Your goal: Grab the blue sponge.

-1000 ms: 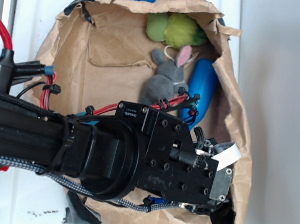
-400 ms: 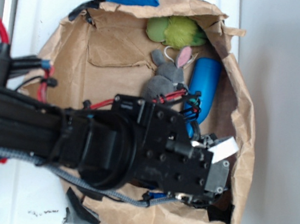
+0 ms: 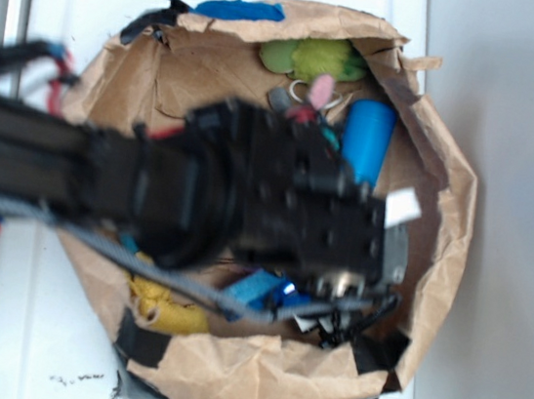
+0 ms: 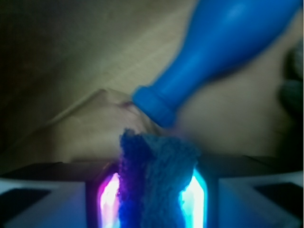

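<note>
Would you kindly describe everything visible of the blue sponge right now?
In the wrist view the blue sponge stands on edge, pinched between the two lit fingers of the gripper. Its surface looks porous and fuzzy, darker blue on the left, greyer blue on the right. Its top edge sits just below the blue bottle's cap; contact is unclear.

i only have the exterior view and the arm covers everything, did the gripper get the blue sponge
Observer: Yes. In the wrist view the porous blue sponge is pinched upright between the gripper fingers.
Operator: anything close to it
Observer: The smooth blue plastic bottle lies just beyond, its cap end toward the sponge.
Operator: are they touching
Observer: Cannot tell; the wrist view is blurred where they meet.
</note>
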`<control>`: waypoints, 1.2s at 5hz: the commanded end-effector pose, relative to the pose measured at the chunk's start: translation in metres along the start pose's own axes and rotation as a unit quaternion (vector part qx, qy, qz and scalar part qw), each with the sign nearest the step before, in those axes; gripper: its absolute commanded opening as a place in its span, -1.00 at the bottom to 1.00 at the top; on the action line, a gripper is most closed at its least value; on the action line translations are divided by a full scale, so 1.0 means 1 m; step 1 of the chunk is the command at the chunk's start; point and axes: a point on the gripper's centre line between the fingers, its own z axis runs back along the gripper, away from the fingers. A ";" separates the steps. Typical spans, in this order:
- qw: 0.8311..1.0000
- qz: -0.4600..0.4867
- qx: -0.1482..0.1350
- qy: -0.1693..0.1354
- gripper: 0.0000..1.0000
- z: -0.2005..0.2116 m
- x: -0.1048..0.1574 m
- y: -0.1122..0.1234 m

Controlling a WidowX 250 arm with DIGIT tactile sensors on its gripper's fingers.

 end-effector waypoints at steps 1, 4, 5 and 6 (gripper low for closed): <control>0.995 -0.043 -0.026 -0.086 -1.00 0.069 0.022 0.035; 0.976 -0.190 0.068 -0.088 -1.00 0.113 0.017 0.044; 0.975 -0.192 0.074 -0.081 -1.00 0.119 0.008 0.044; 0.979 -0.181 0.053 -0.083 -1.00 0.122 -0.001 0.044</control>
